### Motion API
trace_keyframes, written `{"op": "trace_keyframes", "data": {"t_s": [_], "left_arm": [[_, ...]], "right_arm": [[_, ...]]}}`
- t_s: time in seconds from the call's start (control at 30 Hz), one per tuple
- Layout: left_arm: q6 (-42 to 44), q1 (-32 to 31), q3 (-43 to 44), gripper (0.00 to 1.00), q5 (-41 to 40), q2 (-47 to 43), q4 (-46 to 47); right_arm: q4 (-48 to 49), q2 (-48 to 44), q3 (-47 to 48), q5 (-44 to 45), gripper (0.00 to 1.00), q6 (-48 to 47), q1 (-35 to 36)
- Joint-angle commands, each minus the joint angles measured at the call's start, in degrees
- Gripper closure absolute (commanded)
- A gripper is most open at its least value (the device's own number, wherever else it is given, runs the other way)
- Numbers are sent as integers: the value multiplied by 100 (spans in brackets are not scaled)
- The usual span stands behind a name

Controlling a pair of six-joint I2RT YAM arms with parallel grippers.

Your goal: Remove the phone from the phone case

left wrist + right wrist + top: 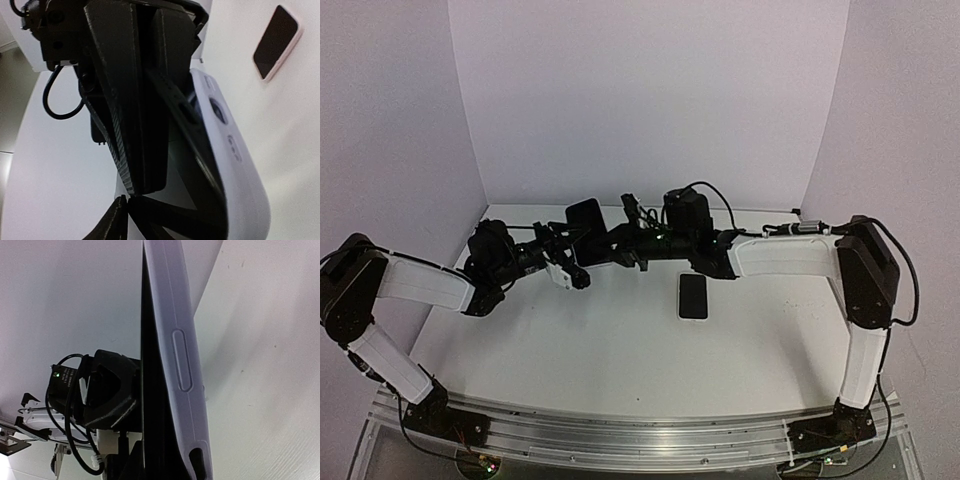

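At mid-frame, our right gripper (pixel 608 247) is pinching the pale rubbery phone case (pixel 175 340). Whether our left gripper (pixel 572 266) is spreading, we cannot tell. Lower right, the black-screened flat phone (pixel 692 296) is lying apart.

The phone (pixel 693 296) is laid flat on the worktop (pixel 620 350), just right of the frame's centre. The phone case (pixel 586 222) is held above the worktop, up and left of the phone and apart from it, between the left arm (pixel 420 285) and the right arm (pixel 780 255).
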Motion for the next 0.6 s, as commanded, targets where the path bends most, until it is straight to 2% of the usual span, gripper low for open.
{"op": "trace_keyframes", "data": {"t_s": [0.0, 0.13, 0.2, 0.33, 0.4, 0.47, 0.57], "left_arm": [[-932, -390, -315, 50, 1036, -85, -462], [-1419, -342, -672, 29, 863, -185, -806], [-1999, -324, -791, 19, 663, -394, -1024], [-4273, -307, -644, 9, -45, -928, -1810], [-5650, -298, -486, 12, -621, -1175, -2128], [-7384, -252, -342, 23, -1154, -1329, -2565], [-9665, -38, -479, 38, -1104, -1467, -2793]], "right_arm": [[418, 280, -213, 1511, 100, -23, -65], [659, 669, -183, 1717, 100, 295, -105], [759, 854, -156, 1868, 100, 503, -122], [891, 1199, 116, 2014, 100, 832, -127], [961, 1318, 302, 2025, 100, 1017, -127], [1012, 1334, 489, 2031, 100, 1162, -130], [1063, 1170, 721, 2029, 100, 1244, -132]]}}
